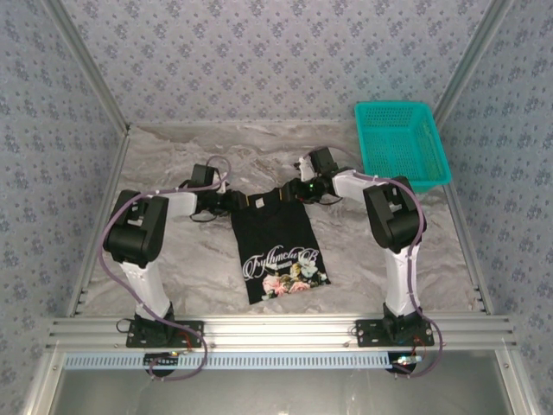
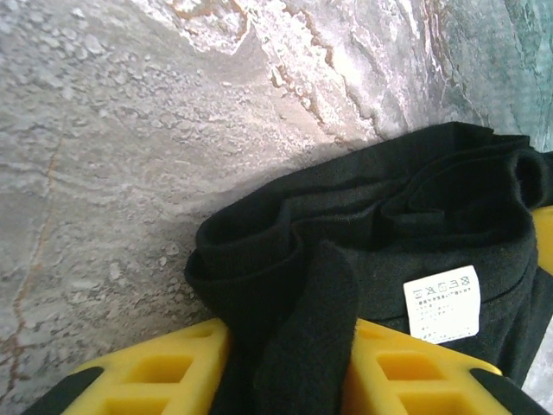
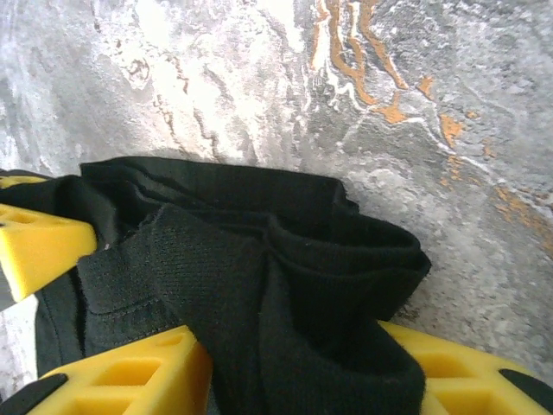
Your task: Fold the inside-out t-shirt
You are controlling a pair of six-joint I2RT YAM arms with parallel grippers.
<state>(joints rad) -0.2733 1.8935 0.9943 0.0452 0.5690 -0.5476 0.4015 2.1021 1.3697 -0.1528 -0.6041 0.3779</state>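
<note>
– Looking from above, how far is the folding, do you think?

– Not far, I would say. The t-shirt (image 1: 278,246) lies flat on the table (image 1: 190,259) between the two arms, with the flower print and the letters facing up and the bottom hem toward the arm bases. It looks narrow, with no sleeves sticking out, so perhaps the sides are tucked in, but I cannot tell for sure. The fold along its length is not yet made.

– And the arms?

– Both are stretched forward and bent inward to the far end of the t-shirt. The left claw (image 1: 232,201) is at the far left corner, and the right claw (image 1: 300,188) is at the far right corner.

– Are they holding it?

– Not yet. In the left wrist view, the left claw (image 2: 289,372) is closing on a thick bunch of black cloth, near a white label (image 2: 441,303). The right claw (image 3: 294,372) is closing on a similar bunch. The green basket (image 1: 402,143) stands apart.
</note>
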